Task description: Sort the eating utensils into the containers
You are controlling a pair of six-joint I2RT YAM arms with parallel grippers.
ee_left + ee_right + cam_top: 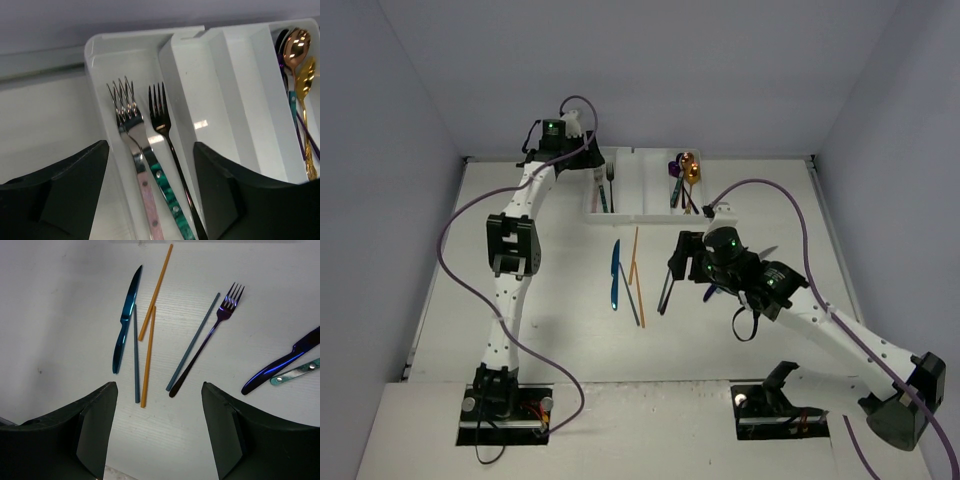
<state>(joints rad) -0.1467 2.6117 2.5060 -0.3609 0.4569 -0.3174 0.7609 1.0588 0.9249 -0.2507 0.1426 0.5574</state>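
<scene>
The left gripper (150,167) is hanging over the left compartment of the white tray (620,216) at the far side of the table (550,330). Its fingers (75,190) are standing spread, pinching nothing. Below them three forks are lying side by side in that compartment, tines pointing away: a pink-handled fork (148,200), a teal-handled fork (169,192) with its head overlapping the pink one's, and a black fork (161,112) just beside them. In the tray's right compartment a copper spoon (295,45) and a gold spoon (305,75) are lying together over a darker purple one.

The right gripper (159,410) is hovering above the loose utensils on the table, fingers (225,430) wide apart and gripping nothing. Under it are lying a blue knife (125,322), two orange chopsticks (156,290), two grey-blue chopsticks (192,342) and a purple fork (222,312). One grey-blue stick is lying close beside the purple fork's handle. Off to the side, a purple knife (285,365) is lying next to a teal-handled piece (295,374) that is only partly in view.
</scene>
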